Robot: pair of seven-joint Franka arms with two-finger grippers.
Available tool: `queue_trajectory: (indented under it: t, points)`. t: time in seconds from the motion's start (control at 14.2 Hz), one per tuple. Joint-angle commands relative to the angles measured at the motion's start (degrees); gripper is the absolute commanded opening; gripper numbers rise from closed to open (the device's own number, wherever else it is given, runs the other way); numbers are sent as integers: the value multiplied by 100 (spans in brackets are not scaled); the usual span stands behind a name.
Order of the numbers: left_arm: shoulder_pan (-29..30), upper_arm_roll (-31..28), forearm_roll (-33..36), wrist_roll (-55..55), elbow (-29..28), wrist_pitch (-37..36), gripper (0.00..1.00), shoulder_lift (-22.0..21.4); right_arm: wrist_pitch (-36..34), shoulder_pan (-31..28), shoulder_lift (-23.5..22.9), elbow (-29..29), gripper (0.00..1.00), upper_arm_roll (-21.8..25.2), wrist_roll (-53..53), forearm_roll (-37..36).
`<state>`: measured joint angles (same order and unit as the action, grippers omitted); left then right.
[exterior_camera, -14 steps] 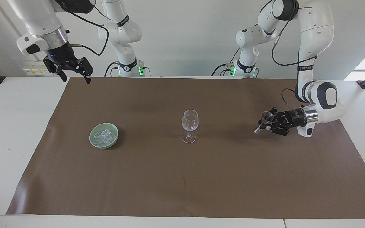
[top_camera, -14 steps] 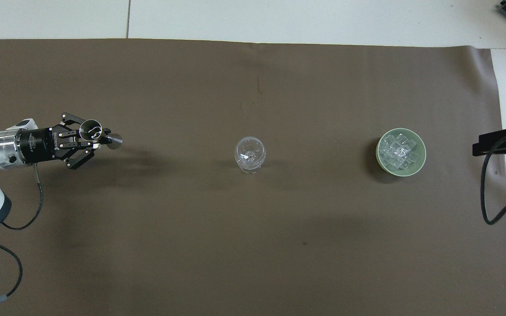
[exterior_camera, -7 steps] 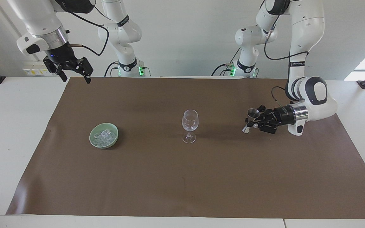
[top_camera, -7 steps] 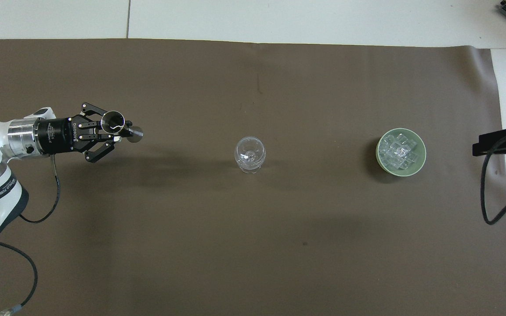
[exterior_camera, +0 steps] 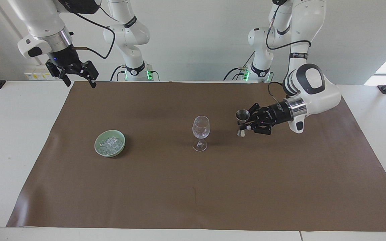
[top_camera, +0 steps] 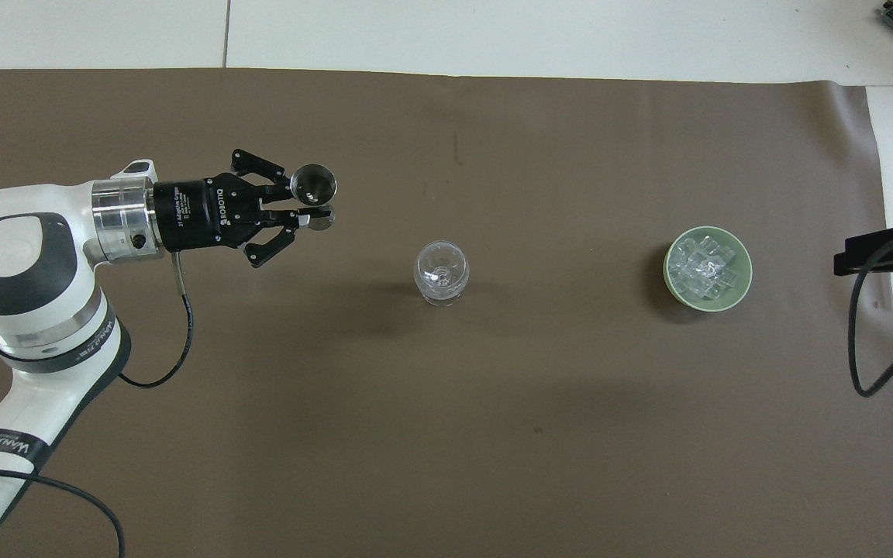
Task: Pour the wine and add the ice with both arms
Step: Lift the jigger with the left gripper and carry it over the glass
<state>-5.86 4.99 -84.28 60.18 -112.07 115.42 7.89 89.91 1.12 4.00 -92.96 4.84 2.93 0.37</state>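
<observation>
My left gripper is shut on the dark steel jigger and holds it upright in the air over the mat, beside the clear stemmed wine glass, toward the left arm's end; both also show in the overhead view, the gripper and the jigger. No liquid shows. The wine glass stands upright at the mat's middle. The pale green bowl of clear ice cubes sits toward the right arm's end. My right gripper waits open and empty, raised over the middle of the right arm's end of the table.
A brown mat covers most of the white table. A black cable of the right arm hangs over the table's edge in the overhead view.
My left arm has carried the jigger sideways toward the wine glass, and a little higher. The right arm, the glass and the bowl have not moved.
</observation>
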Motion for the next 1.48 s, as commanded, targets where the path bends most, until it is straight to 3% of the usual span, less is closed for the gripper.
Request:
queue_trajectory:
  t: [0.0, 0.42, 0.63, 1.06, 1.41]
  points:
    - [-520, -94, -9, 257, -148, 612, 0, -314, 0, -42, 136, -143, 100, -36, -99, 16]
    - [-916, -86, 693, 240, -201, 921, 0, -393, 0, -42, 136, -143, 100, -36, -99, 16]
    - [-1250, -86, 1010, 231, -210, 1456, 0, -376, 0, -42, 136, -143, 100, -36, -99, 16]
    - [-1286, -86, 1686, 257, -201, 1650, 0, -349, 0, -42, 136, -143, 100, -36, -99, 16]
    - [-1664, -86, 2055, 292, -201, 2257, 0, -297, 0, -42, 136, -143, 100, -36, -99, 16]
